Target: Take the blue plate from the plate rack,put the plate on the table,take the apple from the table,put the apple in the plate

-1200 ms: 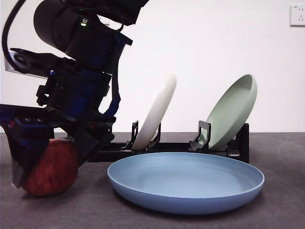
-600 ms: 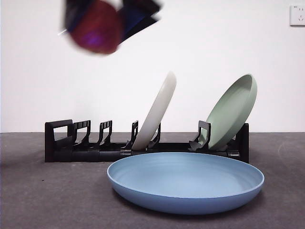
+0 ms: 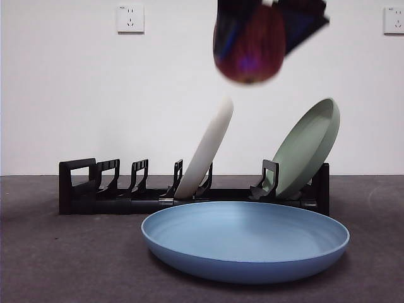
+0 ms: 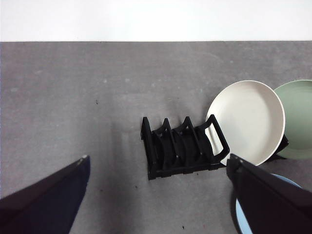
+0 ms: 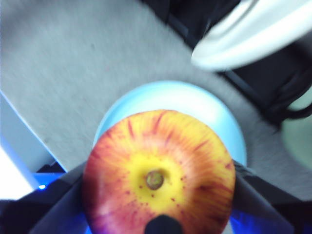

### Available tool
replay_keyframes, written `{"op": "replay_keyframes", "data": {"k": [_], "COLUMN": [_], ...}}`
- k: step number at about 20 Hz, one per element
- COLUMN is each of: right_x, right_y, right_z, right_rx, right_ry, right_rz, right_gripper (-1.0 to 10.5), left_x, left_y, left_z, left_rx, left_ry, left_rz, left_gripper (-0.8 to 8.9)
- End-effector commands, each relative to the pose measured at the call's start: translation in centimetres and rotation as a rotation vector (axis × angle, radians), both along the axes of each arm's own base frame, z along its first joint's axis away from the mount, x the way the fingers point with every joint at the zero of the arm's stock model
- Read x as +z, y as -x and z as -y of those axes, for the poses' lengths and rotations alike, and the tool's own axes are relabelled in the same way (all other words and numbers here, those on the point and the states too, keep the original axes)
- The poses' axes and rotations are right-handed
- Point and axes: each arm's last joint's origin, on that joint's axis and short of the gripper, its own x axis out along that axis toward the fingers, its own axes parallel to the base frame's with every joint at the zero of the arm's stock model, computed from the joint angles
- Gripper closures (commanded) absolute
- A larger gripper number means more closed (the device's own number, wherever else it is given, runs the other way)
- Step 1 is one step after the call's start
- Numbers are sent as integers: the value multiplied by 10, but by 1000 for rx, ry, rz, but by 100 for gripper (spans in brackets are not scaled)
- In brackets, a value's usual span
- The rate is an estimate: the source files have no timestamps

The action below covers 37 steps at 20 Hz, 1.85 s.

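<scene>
The blue plate (image 3: 246,243) lies flat on the dark grey table (image 3: 63,259), just in front of the black plate rack (image 3: 126,196). High above it hangs the red apple (image 3: 249,47), with my right gripper (image 3: 255,22) shut on it. From the right wrist, the apple (image 5: 156,180) shows its yellow stem hollow between the jaws of the right gripper (image 5: 161,195), and the blue plate (image 5: 146,100) lies straight beneath. My left gripper (image 4: 157,163) is open and empty, held high over the rack (image 4: 180,151).
A cream-white plate (image 3: 205,148) leans in the rack's middle slots and a pale green plate (image 3: 306,148) leans at its right end. The slots at the left end hold nothing. A white wall stands behind the table.
The apple has left the table at the left, risen with my right gripper and travelled right; it now hangs over the blue plate. Plates and rack have not moved.
</scene>
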Motion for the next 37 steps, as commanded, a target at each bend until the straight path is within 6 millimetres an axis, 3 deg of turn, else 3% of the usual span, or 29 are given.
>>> {"op": "replay_keyframes", "data": {"k": [1, 6, 11, 15, 16, 19, 21, 31, 34, 37], "right_x": [-30, -83, -127, -147, -148, -148, -148, -142, -120, -82], "right_y": [-2, -6, -21, -26, -26, -26, -27, -27, -24, -14], "right_z": [-3, -6, -21, -25, -25, -25, -24, -23, -20, -11], "right_rx": [-31, -55, -58, -62, -66, -69, -73, -74, -74, -71], "right_ry": [-12, -34, 34, 77, 79, 80, 82, 70, 15, -77], "right_rz": [-20, -17, -81, -124, -129, -129, -131, -115, -62, 26], "right_gripper": [957, 957, 957, 939, 904, 604, 511, 496, 496, 501], "left_x": [1, 0, 0, -1, -2, -2, -2, -3, -3, -2], "left_y": [1, 1, 1, 2, 3, 3, 3, 3, 2, -4], "left_z": [1, 1, 2, 2, 2, 2, 2, 2, 5, 11], "left_rx": [-20, -26, -32, -32, -32, -32, -32, -34, -72, -232], "left_ry": [17, 18, 18, 19, 19, 19, 19, 20, 30, 97], "left_rz": [14, 10, 8, -11, -17, -21, -22, -28, -25, -16], "left_gripper": [346, 346, 346, 346, 346, 346, 346, 346, 346, 346]}}
